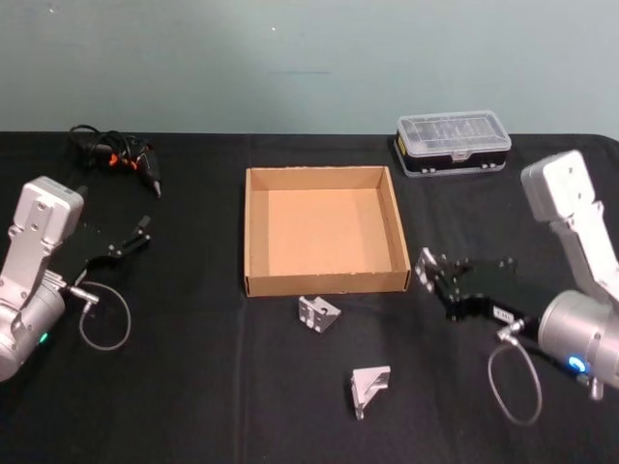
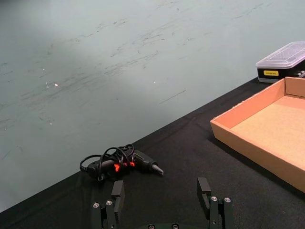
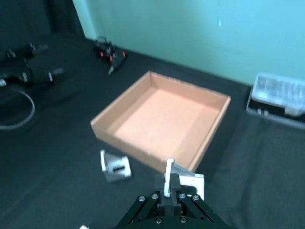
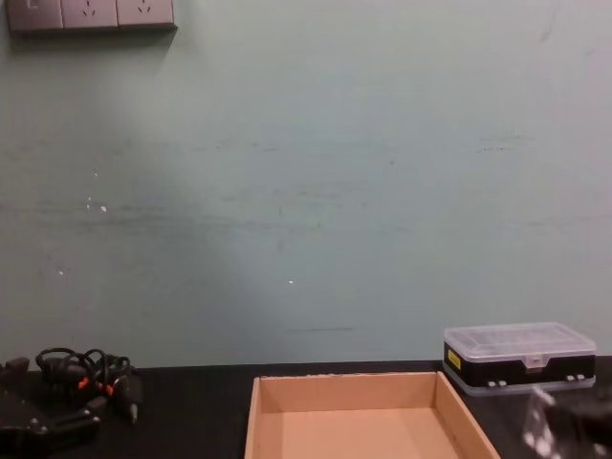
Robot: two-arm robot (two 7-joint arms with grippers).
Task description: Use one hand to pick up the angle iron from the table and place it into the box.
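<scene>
While the left gripper (image 1: 138, 235) sits idle well to the left of the box (image 1: 324, 282), its jaws wide apart, the right gripper (image 1: 430, 273) hangs just beside the box's near right corner; its jaws are clamped on an angle iron (image 3: 189, 180), outside the box; a second angle iron (image 1: 318, 312) lies on the black bench (image 1: 193, 387) near the box's front wall; a third angle iron (image 1: 369, 389) lies farther out from that wall.

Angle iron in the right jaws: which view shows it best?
Right wrist view: the angle iron sits large, clamped in the right gripper. Head view shows it small beside the box; chest view, a sliver low right. Left gripper parked far left.
</scene>
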